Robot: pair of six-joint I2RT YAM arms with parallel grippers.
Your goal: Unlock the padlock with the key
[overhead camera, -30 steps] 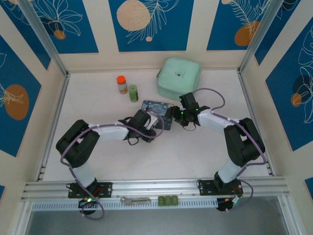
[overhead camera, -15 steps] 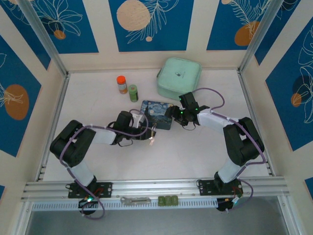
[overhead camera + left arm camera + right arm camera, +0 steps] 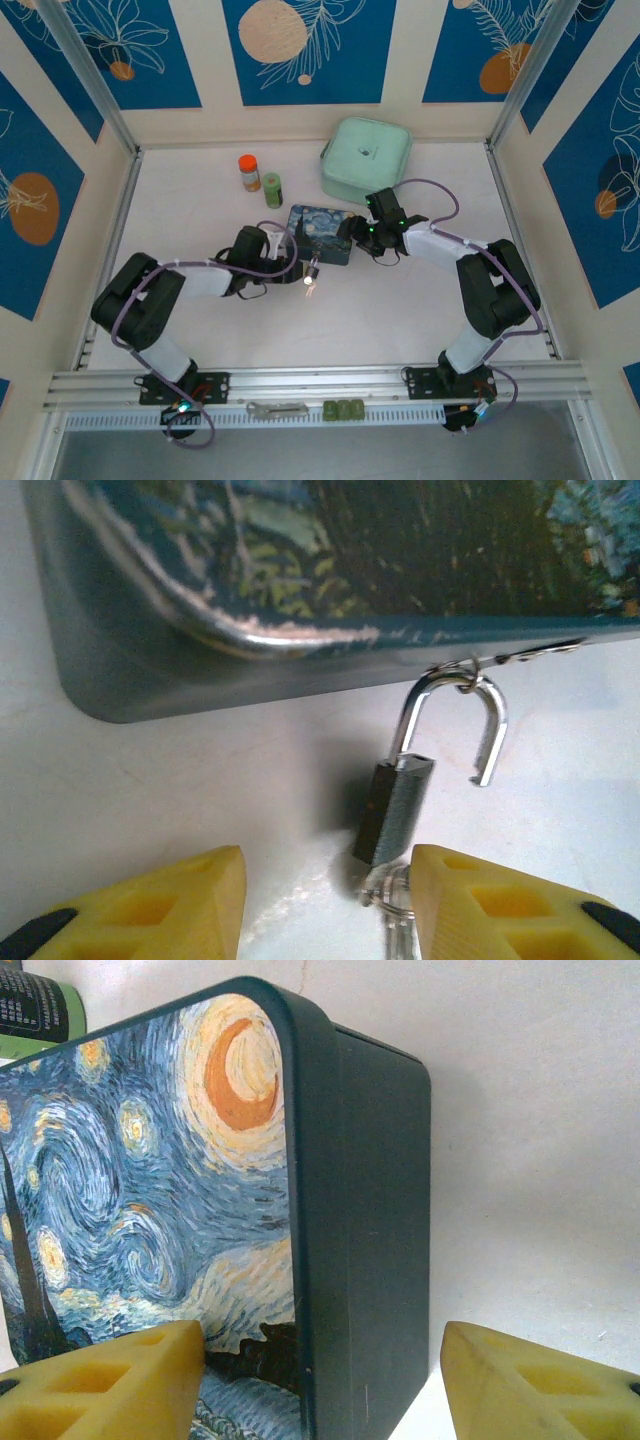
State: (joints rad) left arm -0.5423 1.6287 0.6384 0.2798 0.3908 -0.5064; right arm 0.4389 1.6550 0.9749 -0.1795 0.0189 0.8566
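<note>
The small dark grey padlock [image 3: 392, 808] hangs from the hasp on the starry-night tin [image 3: 300, 570]. Its silvery shackle [image 3: 452, 715] has sprung open, with one end free. The key [image 3: 396, 925] sticks in the padlock's bottom, on a ring. My left gripper [image 3: 328, 910] is open just short of the lock; the key sits close by its right finger [image 3: 500, 910]. From above, the padlock [image 3: 313, 268] lies in front of the tin [image 3: 320, 225], right of my left gripper [image 3: 288, 250]. My right gripper [image 3: 320, 1385] stands open astride the tin's [image 3: 360, 1210] right edge.
A mint green case [image 3: 366, 160] sits at the back. An orange-capped bottle [image 3: 249, 172] and a green bottle [image 3: 273, 189] stand behind the tin on the left. A flat grey tool [image 3: 277, 408] and green blocks [image 3: 343, 409] lie on the front rail.
My left gripper has opened, let go of the key and drawn back leftward from the tin, so the padlock shows from above. The right arm has stayed put.
</note>
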